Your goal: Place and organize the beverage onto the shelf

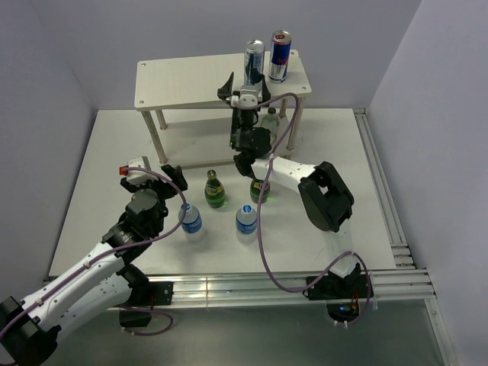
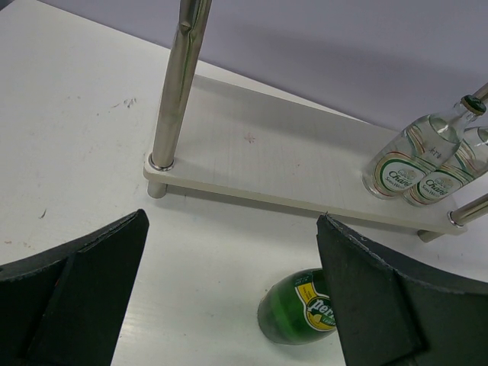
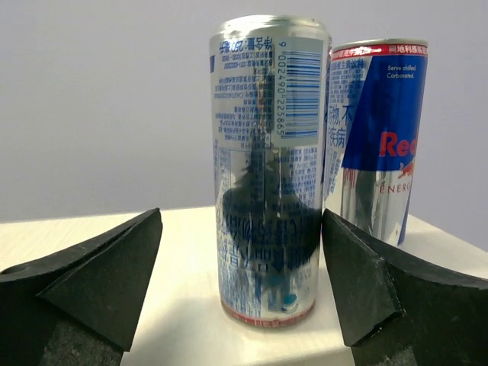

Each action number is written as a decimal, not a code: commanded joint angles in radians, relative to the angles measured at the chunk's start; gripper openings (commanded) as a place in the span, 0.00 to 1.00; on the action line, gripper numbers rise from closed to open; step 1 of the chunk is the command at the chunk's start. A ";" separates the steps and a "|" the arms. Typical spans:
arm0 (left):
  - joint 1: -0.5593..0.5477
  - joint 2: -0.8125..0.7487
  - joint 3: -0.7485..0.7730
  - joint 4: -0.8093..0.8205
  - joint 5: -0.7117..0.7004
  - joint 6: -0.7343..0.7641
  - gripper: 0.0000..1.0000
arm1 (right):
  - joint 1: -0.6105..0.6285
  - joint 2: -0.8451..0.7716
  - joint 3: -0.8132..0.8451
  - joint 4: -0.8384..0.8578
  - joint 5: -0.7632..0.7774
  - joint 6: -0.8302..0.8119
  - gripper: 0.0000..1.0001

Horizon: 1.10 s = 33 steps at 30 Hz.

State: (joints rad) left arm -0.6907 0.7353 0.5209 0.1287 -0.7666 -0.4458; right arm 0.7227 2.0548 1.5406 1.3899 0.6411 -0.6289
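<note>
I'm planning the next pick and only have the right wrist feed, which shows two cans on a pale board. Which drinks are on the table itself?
Observer: Four: two green bottles and two plastic bottles with blue labels, all in front of the shelf.
Operator: Anything stored lower down?
Observer: Yes, two clear glass bottles stand on the lower tier, near its right end.
Operator: And the other gripper?
Observer: The left gripper is open and empty, well above the table, facing that lower tier.
</note>
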 commanded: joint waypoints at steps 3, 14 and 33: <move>-0.001 -0.020 0.019 0.032 -0.013 0.016 0.99 | 0.058 -0.045 -0.083 0.124 0.106 -0.123 0.92; -0.001 -0.039 0.013 0.031 -0.013 0.021 0.99 | 0.150 -0.195 -0.268 0.244 0.206 -0.302 0.92; -0.012 -0.001 0.109 -0.110 0.194 -0.047 0.99 | 0.716 -1.236 -0.623 -1.392 0.509 0.630 0.88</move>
State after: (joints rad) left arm -0.6937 0.7525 0.5545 0.0502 -0.6559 -0.4679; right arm 1.3689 0.8158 0.9581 0.5041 1.0489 -0.3153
